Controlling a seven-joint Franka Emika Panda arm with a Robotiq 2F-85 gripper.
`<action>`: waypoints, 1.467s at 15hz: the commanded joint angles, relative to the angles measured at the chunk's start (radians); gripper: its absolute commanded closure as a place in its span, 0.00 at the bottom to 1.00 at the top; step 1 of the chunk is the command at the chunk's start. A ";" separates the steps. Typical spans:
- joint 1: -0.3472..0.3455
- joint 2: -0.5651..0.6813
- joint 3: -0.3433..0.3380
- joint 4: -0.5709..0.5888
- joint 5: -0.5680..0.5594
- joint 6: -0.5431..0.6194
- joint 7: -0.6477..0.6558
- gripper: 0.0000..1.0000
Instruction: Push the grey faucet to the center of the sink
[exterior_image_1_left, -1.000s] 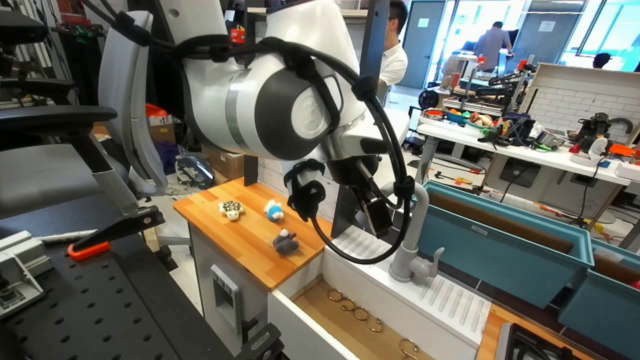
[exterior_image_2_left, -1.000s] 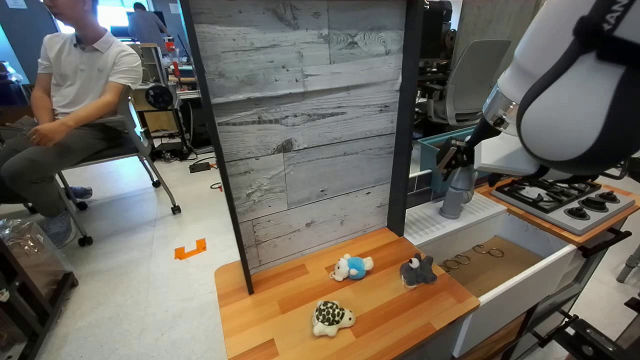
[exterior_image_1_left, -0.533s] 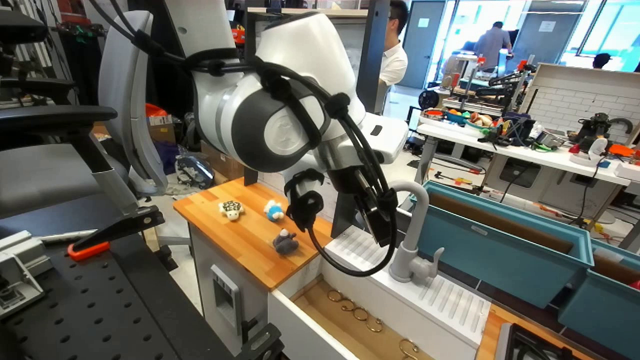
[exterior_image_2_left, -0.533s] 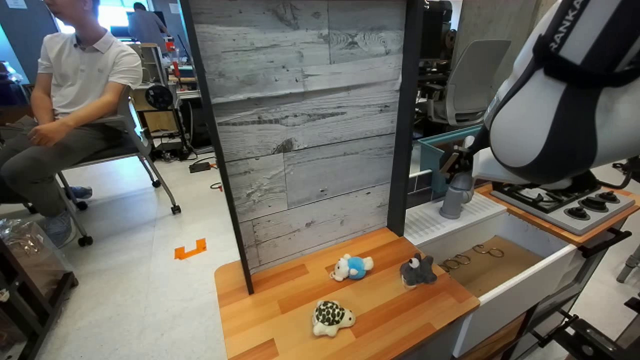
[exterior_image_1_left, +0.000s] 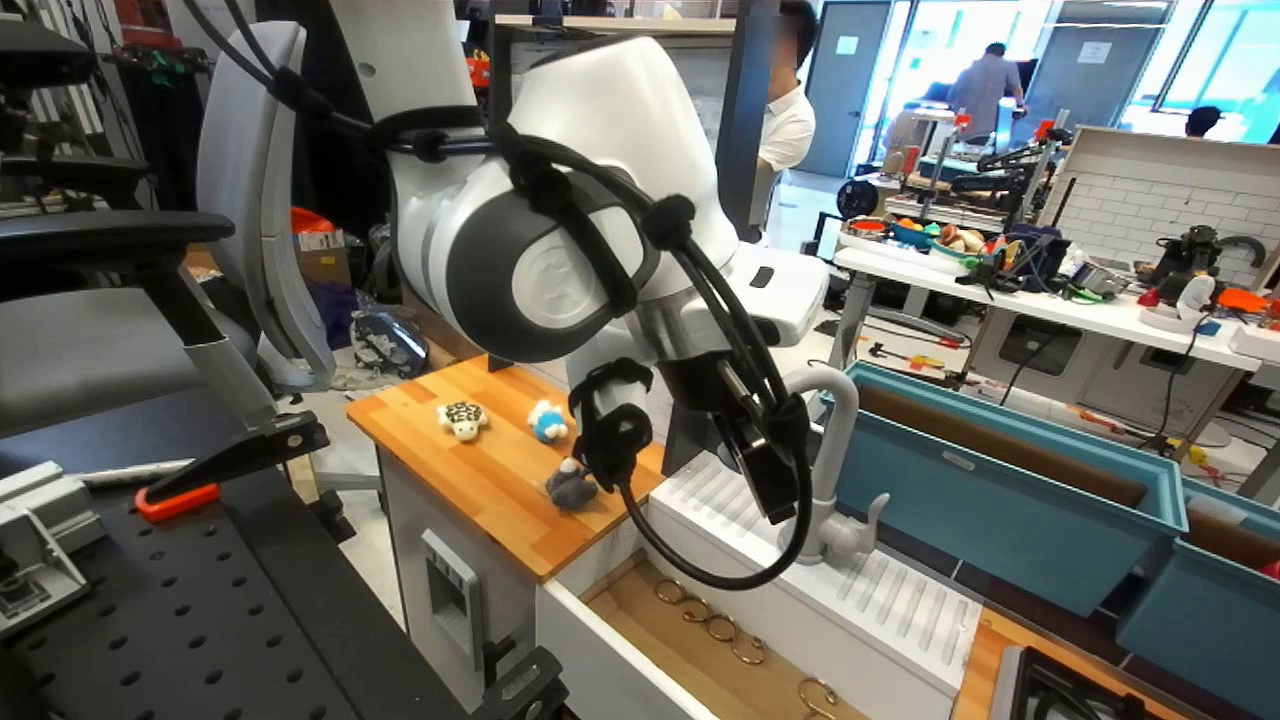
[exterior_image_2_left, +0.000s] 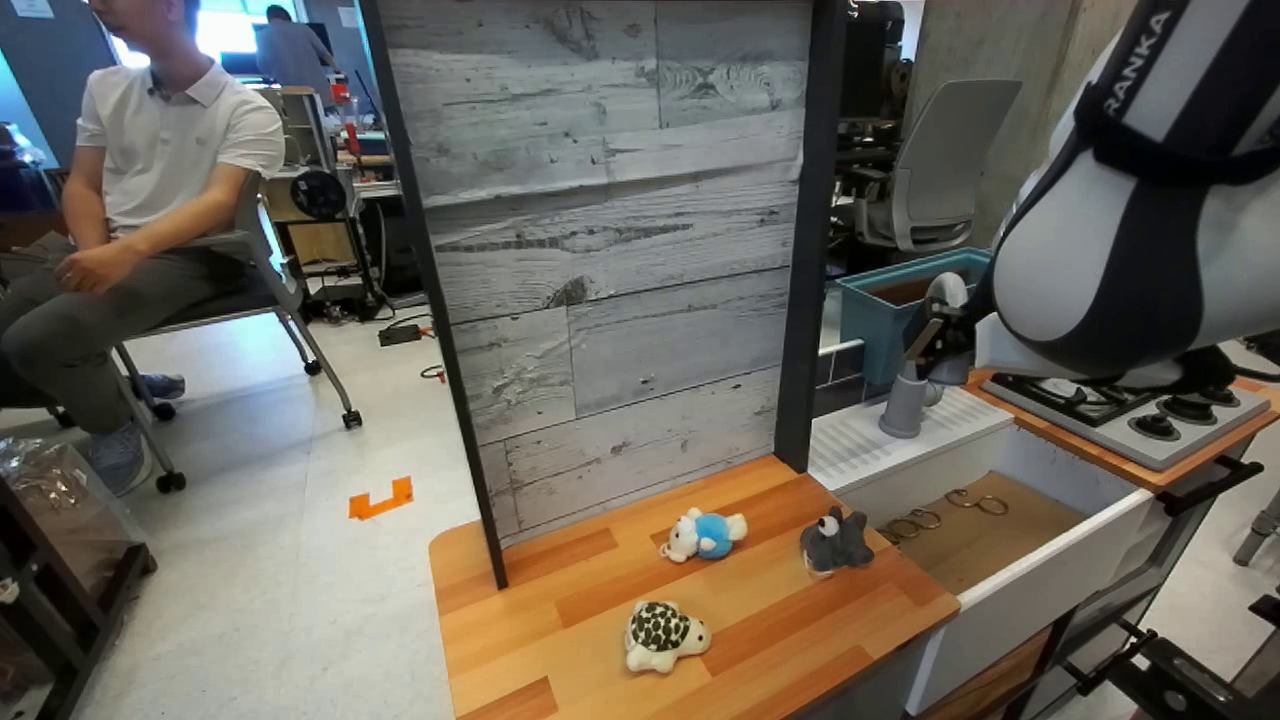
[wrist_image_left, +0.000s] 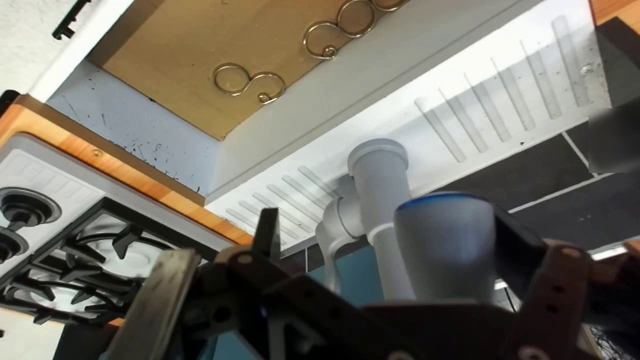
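Sink (exterior_image_2_left: 1040, 590) flanked in both exterior views by counter (exterior_image_2_left: 560, 640) at left, stove (exterior_image_2_left: 1125, 415) at right. Wire loops (wrist_image_left: 251, 80) laid in sink. Faucet (exterior_image_1_left: 835, 440) set at sink's far side, bins (exterior_image_1_left: 1000, 505) placed behind it. Three toys (exterior_image_2_left: 840, 548) spread on counter: turtle (exterior_image_2_left: 660, 632) at left, two others nearer sink. Panel (exterior_image_2_left: 630, 250) stood behind toys.
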 joint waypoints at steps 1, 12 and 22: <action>0.035 -0.056 -0.056 -0.067 0.022 -0.061 -0.074 0.00; 0.194 -0.068 -0.294 -0.080 -0.081 -0.268 -0.069 0.00; 0.285 -0.187 -0.399 -0.134 -0.421 -0.664 -0.115 0.00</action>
